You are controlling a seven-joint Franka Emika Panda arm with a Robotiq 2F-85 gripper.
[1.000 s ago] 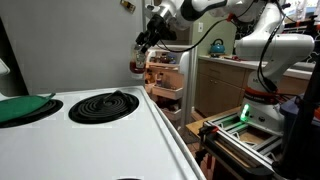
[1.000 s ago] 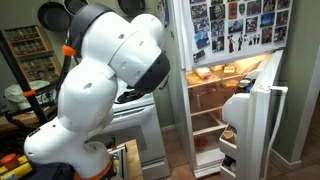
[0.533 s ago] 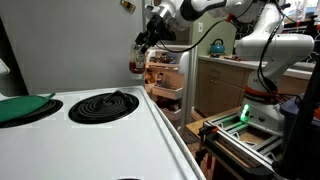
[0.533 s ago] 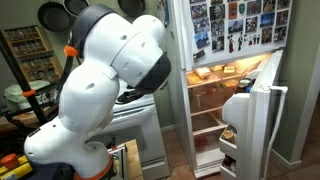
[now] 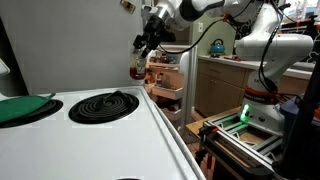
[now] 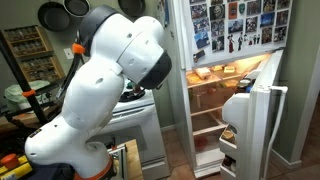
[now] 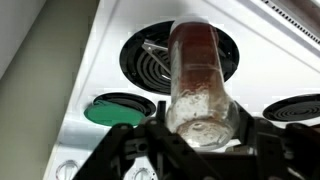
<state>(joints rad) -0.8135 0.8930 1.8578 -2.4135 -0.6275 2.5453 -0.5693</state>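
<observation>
Pincer (image 7: 195, 132) first: clamped on a glass jar (image 7: 196, 70), closed only as far as the glass allows, with a dark finger (image 7: 128, 148) pressed to either side in the wrist view. Grips the jar at its near, clear end; reddish contents show toward the far end.

Hangs high in an exterior view, pincer (image 5: 142, 52) above and jar (image 5: 137, 67) below it, well clear of the white stove top (image 5: 130, 140) and above its far right corner. Looks down, through the wrist view, on a black coil burner (image 7: 150, 58) lying behind the jar, with a green disc (image 7: 115, 110) just near-left of it. Touches nothing but the fingers.

Step in hand, by judgement: carrying, mid-air, with grasp and lift done and set-down begun.

Next move, as judged: calls for a firm squeeze on smooth, round glass that could slip or swivel, a steady wrist so the jar does not swing, and a gentle lowering onto the stove top. Cannot tell from these views whether the jar is capped.
</observation>
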